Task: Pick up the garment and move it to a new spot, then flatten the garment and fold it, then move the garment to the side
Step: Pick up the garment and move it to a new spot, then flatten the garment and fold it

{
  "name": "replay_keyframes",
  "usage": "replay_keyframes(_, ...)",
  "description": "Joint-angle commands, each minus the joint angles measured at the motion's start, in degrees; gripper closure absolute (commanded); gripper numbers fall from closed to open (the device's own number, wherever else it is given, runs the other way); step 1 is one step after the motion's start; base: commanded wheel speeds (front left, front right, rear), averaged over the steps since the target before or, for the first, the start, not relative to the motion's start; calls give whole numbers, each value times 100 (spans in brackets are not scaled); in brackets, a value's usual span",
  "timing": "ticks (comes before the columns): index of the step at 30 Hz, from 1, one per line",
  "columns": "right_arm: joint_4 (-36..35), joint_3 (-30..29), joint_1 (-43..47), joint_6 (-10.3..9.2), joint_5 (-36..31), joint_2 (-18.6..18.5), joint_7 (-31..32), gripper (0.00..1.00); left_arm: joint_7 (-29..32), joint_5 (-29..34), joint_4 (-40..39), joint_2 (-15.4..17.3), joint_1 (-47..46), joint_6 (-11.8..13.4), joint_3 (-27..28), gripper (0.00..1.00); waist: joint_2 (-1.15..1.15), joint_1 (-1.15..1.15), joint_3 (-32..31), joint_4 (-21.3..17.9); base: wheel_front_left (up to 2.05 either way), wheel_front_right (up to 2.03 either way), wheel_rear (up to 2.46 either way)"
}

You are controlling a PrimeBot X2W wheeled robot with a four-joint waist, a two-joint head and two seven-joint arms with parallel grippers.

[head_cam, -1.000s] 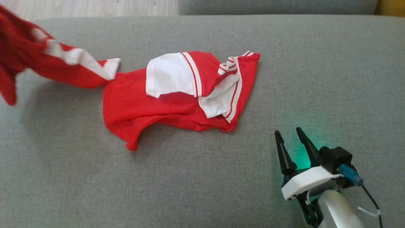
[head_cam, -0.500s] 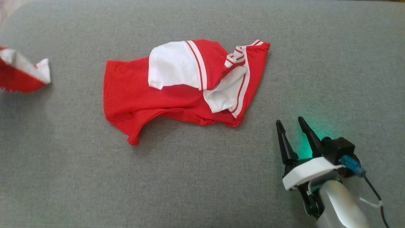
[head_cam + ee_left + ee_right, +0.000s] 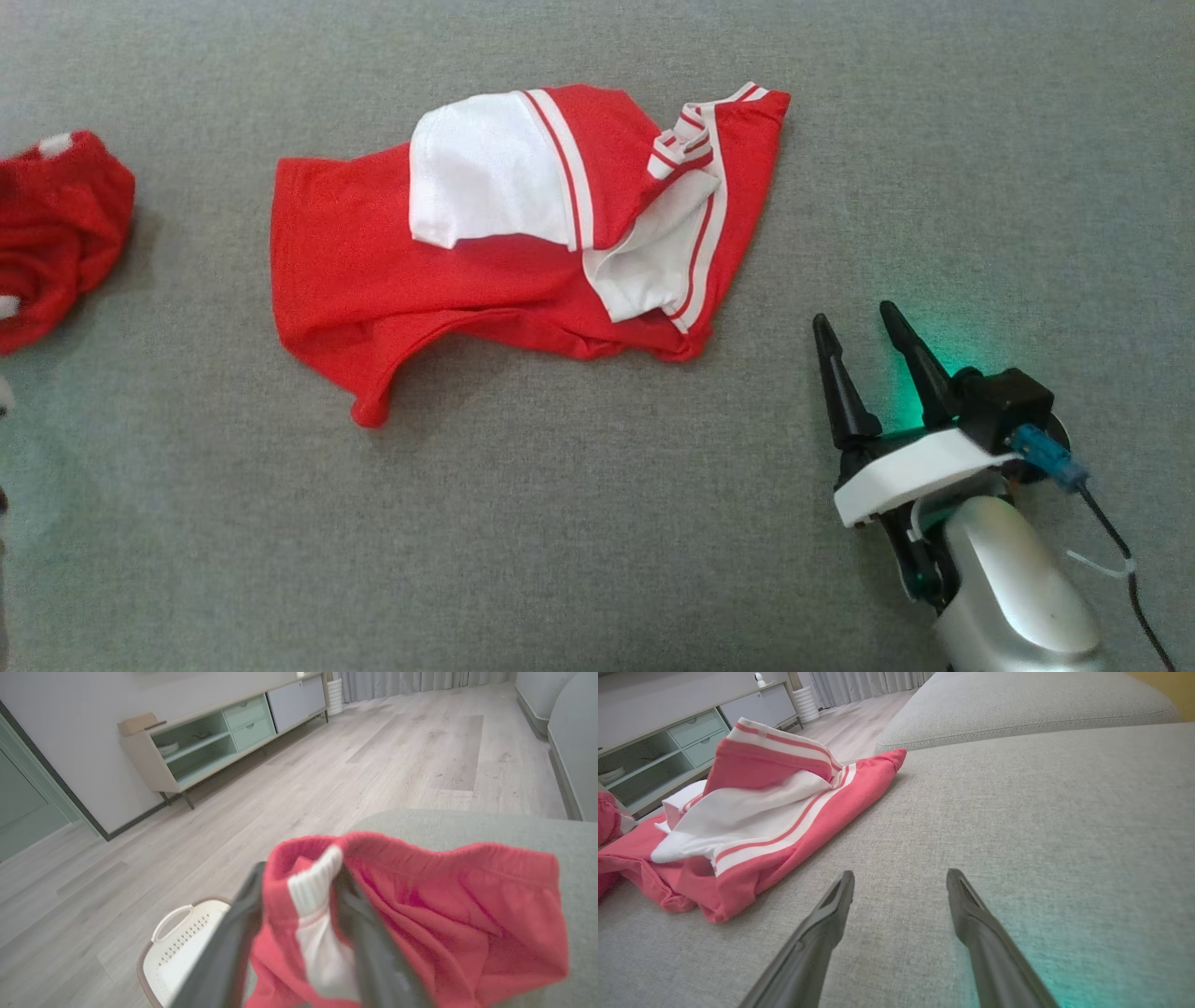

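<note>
The head view's left edge cuts off the red bundle (image 3: 56,233), and its bottom edge cuts the right arm (image 3: 1013,597). In the left wrist view the left hand's (image 3: 301,877) blurred fingers (image 3: 229,952) cover part of the bundle. One finger hides part of a basket (image 3: 168,947), which is cropped below. The right wrist view's left edge clips the shirt (image 3: 752,812).

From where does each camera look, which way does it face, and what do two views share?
Head: above, facing down at the sofa cushion and spread garment; right gripper lower right.
Left wrist: along left gripper flanking bunched garment, floor beyond.
Right wrist: low across sofa cushion, right gripper open.
Shared: head and right wrist show spread garment.
</note>
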Motion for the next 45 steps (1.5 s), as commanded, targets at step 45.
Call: replay_keyframes(45,-28,-74,592,-4,41,158,-21,0,-575,1089,-2191,-2254,2810,-679,-135,0,0,0,-1642,-871,0,0,0)
